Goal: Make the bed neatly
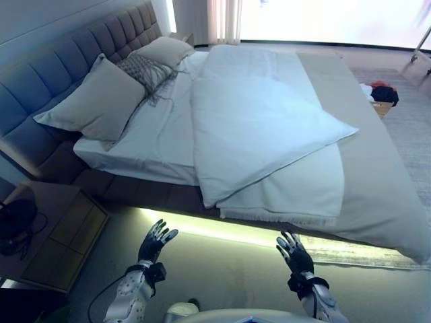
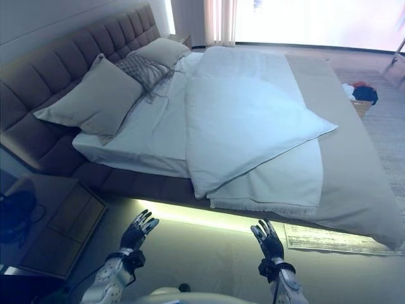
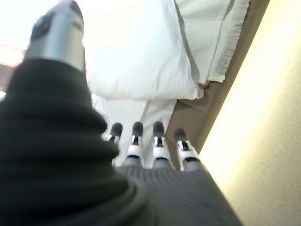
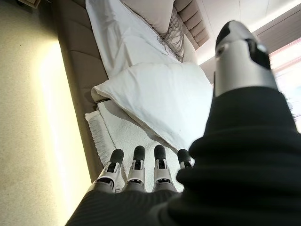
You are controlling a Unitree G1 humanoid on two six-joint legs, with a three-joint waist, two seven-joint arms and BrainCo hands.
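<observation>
The bed (image 1: 168, 195) stands before me with a white sheet (image 1: 158, 128). A white duvet (image 1: 256, 121) lies folded back, its corner pointing right, its lower corner near the bed's front edge. Under it lies a white fringed blanket (image 1: 289, 195) and a beige bedspread (image 1: 377, 175). Two beige pillows (image 1: 97, 101) and a patterned cushion (image 1: 145, 69) lean on the tufted headboard (image 1: 60, 60). My left hand (image 1: 155, 243) and right hand (image 1: 293, 253) are open and empty, held above the floor short of the bed's front edge. The duvet also shows in the right wrist view (image 4: 160, 94).
A wooden nightstand (image 1: 57, 239) with a dark object on it stands at the lower left. A basket of clothes (image 1: 382, 97) sits on the floor beyond the bed at right. A lit strip glows under the bed frame (image 1: 222, 232). A rug (image 1: 357, 252) lies under the bed's right side.
</observation>
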